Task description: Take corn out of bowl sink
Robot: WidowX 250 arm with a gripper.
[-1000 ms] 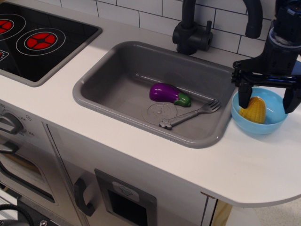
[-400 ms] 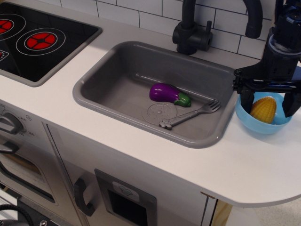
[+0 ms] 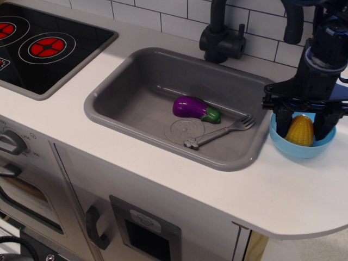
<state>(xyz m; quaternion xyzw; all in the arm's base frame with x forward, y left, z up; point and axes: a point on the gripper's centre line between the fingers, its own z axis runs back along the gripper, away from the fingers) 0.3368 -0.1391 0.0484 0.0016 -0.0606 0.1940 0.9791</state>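
Two containers sit side by side on the white counter (image 3: 179, 187): the grey sink (image 3: 109, 87) and the light blue bowl (image 3: 304, 148) just to its right, close to the sink's right rim. In the sink lie a purple eggplant (image 3: 194, 107) with a green cap and a grey toy fork (image 3: 220, 132), the fork angled across the basin floor with its handle end beside the round drain mark (image 3: 187, 131). The bowl holds the corn (image 3: 300, 130), which stands with its tip up between my fingers (image 3: 283, 114). My pincer (image 3: 302, 116) is lowered into the bowl, jaws drawn in on either side of the corn; whether the pads truly press it I cannot tell. A second ago my jaws were spread wider and the corn lay tilted toward the left of the bowl; now they are narrower, the corn sits upright and centred, and the bowl has shifted a little. The eggplant and fork have not moved. Behind the sink stands the black faucet (image 3: 220, 33), near my arm, and the stovetop (image 3: 43, 49) is well apart at the far left. The counter's front edge curves round below the bowl, with bare white surface between
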